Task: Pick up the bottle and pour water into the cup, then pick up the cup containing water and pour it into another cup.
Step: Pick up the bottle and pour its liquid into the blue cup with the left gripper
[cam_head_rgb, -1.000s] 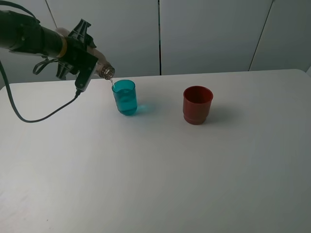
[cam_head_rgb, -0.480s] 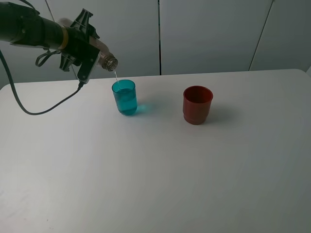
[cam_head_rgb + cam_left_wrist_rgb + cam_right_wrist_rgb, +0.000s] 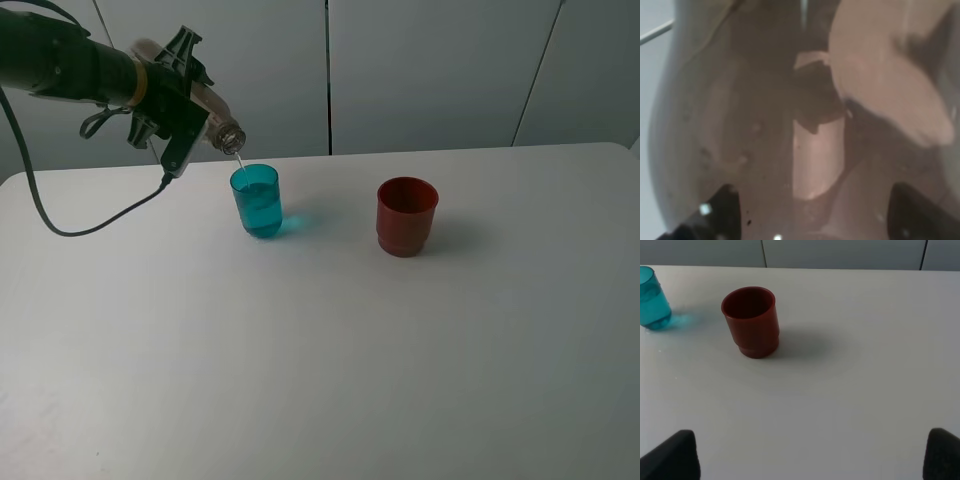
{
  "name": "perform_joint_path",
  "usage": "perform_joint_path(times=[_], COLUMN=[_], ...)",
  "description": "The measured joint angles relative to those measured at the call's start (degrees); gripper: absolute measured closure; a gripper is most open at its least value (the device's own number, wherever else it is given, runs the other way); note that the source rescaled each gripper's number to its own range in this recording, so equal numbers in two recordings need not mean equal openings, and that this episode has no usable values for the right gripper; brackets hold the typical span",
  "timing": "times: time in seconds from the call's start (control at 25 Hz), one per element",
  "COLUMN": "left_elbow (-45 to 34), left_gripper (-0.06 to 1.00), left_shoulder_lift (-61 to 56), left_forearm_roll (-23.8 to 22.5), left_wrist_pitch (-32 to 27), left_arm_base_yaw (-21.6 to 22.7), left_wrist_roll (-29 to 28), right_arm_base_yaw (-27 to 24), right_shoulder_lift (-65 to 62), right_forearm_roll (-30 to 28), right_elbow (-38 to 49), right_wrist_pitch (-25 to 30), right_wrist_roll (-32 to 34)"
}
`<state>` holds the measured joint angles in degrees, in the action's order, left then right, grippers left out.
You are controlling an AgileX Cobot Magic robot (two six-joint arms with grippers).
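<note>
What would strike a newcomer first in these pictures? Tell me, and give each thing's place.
Above the table's far left, the left arm has its jaws shut on the tilted bottle, and a thin stream of water falls from its neck into the teal cup just below. The red cup stands upright, apart to the teal cup's right, with nothing touching it.

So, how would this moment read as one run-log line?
step: pouring | left claw: shut on bottle, tilted over teal cup | teal cup: partly filled | red cup: upright | right claw: open
</note>
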<state>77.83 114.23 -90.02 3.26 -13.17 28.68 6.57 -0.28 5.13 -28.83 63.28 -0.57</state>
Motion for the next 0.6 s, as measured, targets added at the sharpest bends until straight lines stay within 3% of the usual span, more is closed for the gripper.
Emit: perform_joint_path(times=[0.24, 0.6], left_elbow=[0.0, 0.0], left_gripper=[0.94, 0.94], left_shoulder_lift=[0.9, 1.0], left_forearm_roll=[-2.8, -3.4], left_wrist_pitch=[0.4, 1.1], left_arm_base_yaw=[0.0, -0.1], left_wrist_roll=[1.1, 1.7], right_arm_base_yaw=[0.0, 0.0], right_shoulder_lift=[0.0, 0.0], right_forearm_roll=[0.0, 0.0], right_elbow=[0.0, 0.0], right_wrist_pitch=[0.0, 0.0], right_wrist_roll=[0.0, 0.0])
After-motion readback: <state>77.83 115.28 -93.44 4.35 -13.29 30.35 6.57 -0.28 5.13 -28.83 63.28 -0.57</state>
